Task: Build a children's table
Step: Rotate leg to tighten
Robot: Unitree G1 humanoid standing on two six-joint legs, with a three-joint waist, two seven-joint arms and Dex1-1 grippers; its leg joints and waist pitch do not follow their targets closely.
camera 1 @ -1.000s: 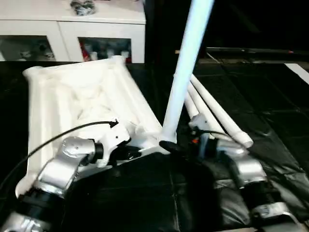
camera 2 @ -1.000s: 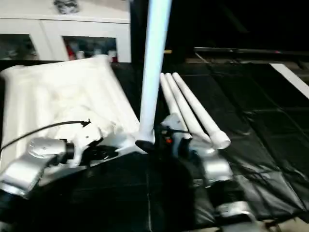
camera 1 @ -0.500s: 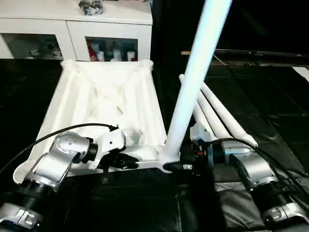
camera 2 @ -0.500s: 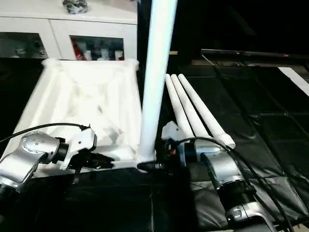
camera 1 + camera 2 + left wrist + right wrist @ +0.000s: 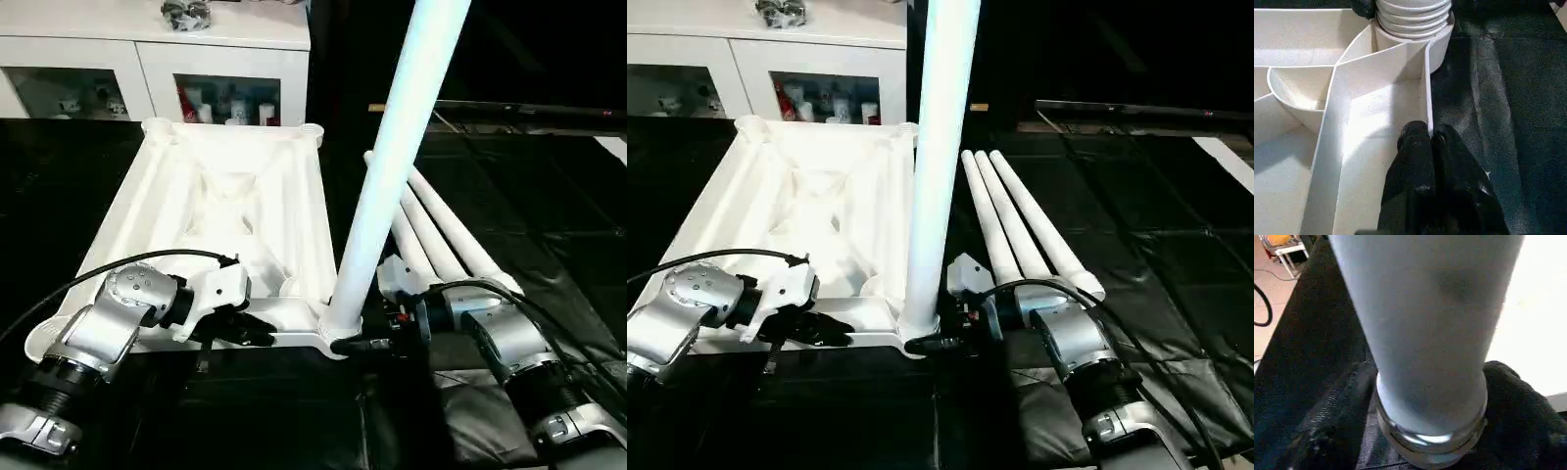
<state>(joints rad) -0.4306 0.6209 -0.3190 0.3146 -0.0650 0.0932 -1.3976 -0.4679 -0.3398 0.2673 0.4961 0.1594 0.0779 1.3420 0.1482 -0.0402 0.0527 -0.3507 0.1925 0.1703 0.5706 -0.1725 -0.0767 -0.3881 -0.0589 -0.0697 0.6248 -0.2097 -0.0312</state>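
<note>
Black padded matting [image 5: 549, 235] covers the work surface under both silver forearms. Nearest the camera, the left gripper [image 5: 1429, 139] has its two black fingers pinched together on the thin upright rim wall along the near edge of the white plastic table top [image 5: 235, 196], which lies upside down with its ribbed underside facing up. In the left wrist view one finger sits inside that wall and the other outside it, against the dark mat.

At the near right corner of the top, one white leg [image 5: 397, 147] stands upright in its corner socket [image 5: 1415, 29], its ridged lower end seated in the round cup. The right gripper [image 5: 355, 344] reaches in at the foot of this leg; in the right wrist view its black fingers [image 5: 1520, 406] show on either side of the leg's base, spread about as wide as the leg. Whether they press on the leg or merely flank it cannot be told.

Just right of the upright leg, three more legs [image 5: 1019, 220] lie side by side on the mat, touching one another and running away from the robot, their thick ends nearest.

The far edge of the table top carries two open corner sockets [image 5: 157, 128]. Beyond it stands a white cabinet [image 5: 147, 49] with glass-fronted shelves holding small items, and a small dark object [image 5: 186, 12] rests on the cabinet's top.
</note>
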